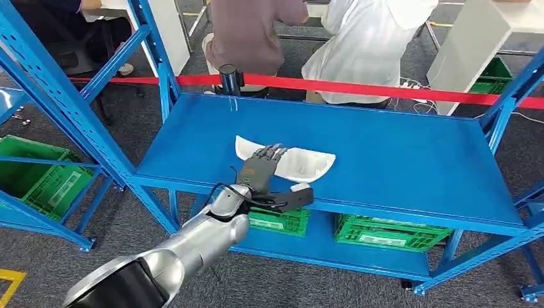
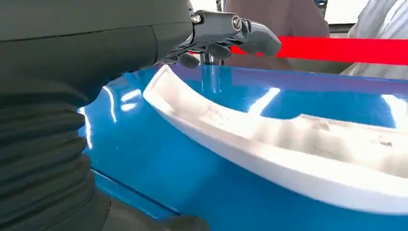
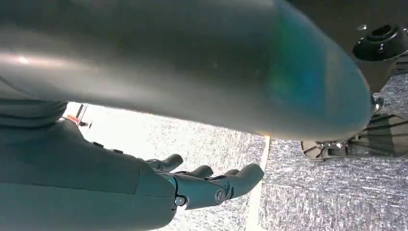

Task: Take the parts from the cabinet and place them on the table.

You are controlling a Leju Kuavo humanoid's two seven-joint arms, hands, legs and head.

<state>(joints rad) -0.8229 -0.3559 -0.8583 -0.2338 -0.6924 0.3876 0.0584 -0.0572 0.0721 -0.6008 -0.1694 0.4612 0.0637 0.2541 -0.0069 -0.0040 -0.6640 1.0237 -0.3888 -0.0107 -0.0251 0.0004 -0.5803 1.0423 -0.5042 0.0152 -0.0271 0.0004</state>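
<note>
One white part, long, curved and shallow like a tray, lies on the blue shelf. Left hand rests above it, fingers spread, holding nothing. Right hand hangs open.

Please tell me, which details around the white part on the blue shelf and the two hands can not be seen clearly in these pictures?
- Head view: the left hand covers the middle of the white part, so contact between them cannot be judged.
- Left wrist view: the part runs off the picture's edge, and the ribbed cover hides the palm.
- Right wrist view: the right hand hangs over grey floor; a large blurred arm section hides much of the scene.
- Head view: labels on the green crates are too small to read.
</note>
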